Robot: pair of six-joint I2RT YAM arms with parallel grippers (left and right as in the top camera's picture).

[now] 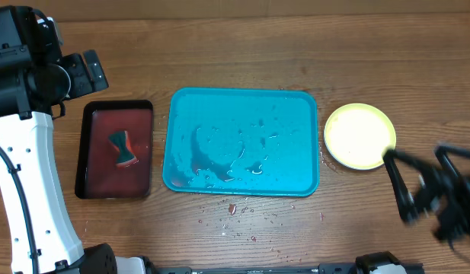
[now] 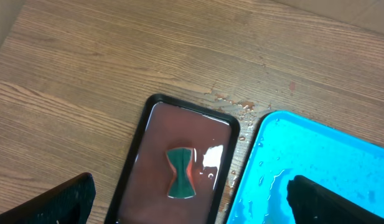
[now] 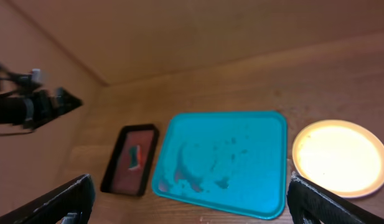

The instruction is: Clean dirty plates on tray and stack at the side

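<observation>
The turquoise tray lies at the table's middle with no plate on it, only water drops and red smears. It also shows in the left wrist view and the right wrist view. A yellow-green-rimmed plate with a pale, clean inside sits on the table right of the tray, also in the right wrist view. I cannot tell whether other plates lie under it. My left gripper is open and empty, high over the black tray. My right gripper, blurred, is open and empty near the plate.
A black tray with reddish liquid stands left of the turquoise tray and holds a green and red sponge, also in the left wrist view. Red drops and crumbs dot the table in front of the turquoise tray.
</observation>
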